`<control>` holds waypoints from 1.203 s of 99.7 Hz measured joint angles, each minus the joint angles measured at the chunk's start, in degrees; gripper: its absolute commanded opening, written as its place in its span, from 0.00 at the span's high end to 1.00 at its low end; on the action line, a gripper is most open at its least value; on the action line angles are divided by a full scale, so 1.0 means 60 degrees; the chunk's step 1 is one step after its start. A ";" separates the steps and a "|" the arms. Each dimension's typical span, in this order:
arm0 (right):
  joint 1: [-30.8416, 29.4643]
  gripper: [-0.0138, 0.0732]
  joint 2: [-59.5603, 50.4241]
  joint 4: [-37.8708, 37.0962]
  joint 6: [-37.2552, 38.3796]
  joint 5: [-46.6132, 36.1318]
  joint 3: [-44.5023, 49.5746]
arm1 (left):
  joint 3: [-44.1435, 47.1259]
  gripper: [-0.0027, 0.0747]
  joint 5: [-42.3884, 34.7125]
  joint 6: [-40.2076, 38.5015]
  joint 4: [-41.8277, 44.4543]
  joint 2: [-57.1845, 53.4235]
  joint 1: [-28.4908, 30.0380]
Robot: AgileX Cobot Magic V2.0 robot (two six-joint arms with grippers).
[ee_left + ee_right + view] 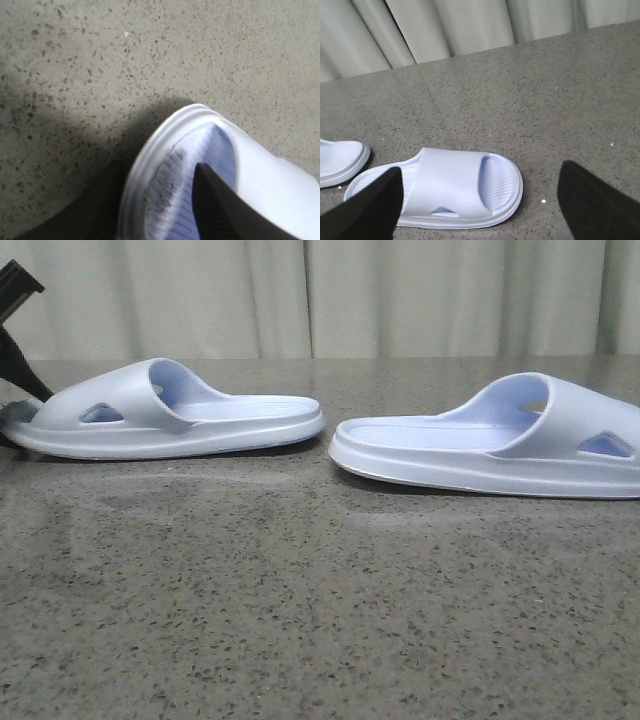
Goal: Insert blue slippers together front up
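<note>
Two pale blue slippers lie sole-down on the speckled grey table, heels facing each other. The left slipper (180, 420) has its toe at the far left, where my left gripper (15, 415) reaches in. In the left wrist view the gripper (157, 200) straddles the toe rim of this slipper (270, 185), one finger on the ridged footbed and one outside the sole, closed against it. The right slipper (500, 445) lies free. My right gripper (480, 200) is open wide, above and short of that slipper (450, 185), and is out of the front view.
A pale pleated curtain (320, 295) hangs behind the table's far edge. The heel of the left slipper (340, 160) shows in the right wrist view, a small gap from the right slipper. Bare tabletop (320, 610) lies in front of both slippers.
</note>
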 measured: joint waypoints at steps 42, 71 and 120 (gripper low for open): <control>0.0000 0.21 0.0000 0.0000 0.0000 -0.0006 0.0000 | -0.0022 0.94 0.0060 0.0361 -0.0147 0.0031 0.0000; 0.0000 0.21 0.0000 0.0000 0.0000 0.0102 0.0000 | -0.0164 0.94 0.0484 0.0627 -0.0161 -0.0950 0.0000; 0.0000 0.21 0.0135 -0.1125 0.1775 0.1577 -0.0006 | -0.0164 0.94 0.0992 0.0735 -0.0067 -0.4604 0.0000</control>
